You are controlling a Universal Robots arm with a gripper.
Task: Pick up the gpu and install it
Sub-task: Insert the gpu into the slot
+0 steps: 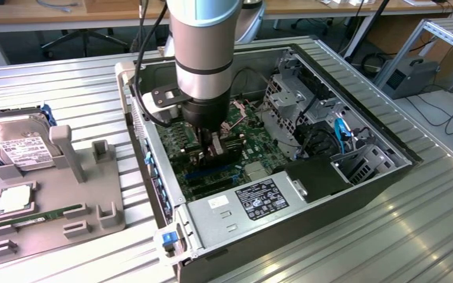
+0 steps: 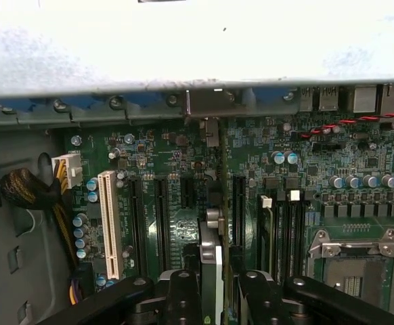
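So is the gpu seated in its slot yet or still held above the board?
Held on edge in the gripper, the gpu is over the motherboard slots; whether it's seated, cannot tell.

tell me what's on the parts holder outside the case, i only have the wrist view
Observer: The grey holder sits on the exterior view's left, beside the case. The hard drive stands on edge at its far end.
Operator: anything else on it
Observer: A green memory stick stands on edge nearer the front, next to a square silver chip.
Operator: where's the arm relative to the case
Observer: The arm reaches straight down into the open case. The hand grips the gpu above the middle of the green board.
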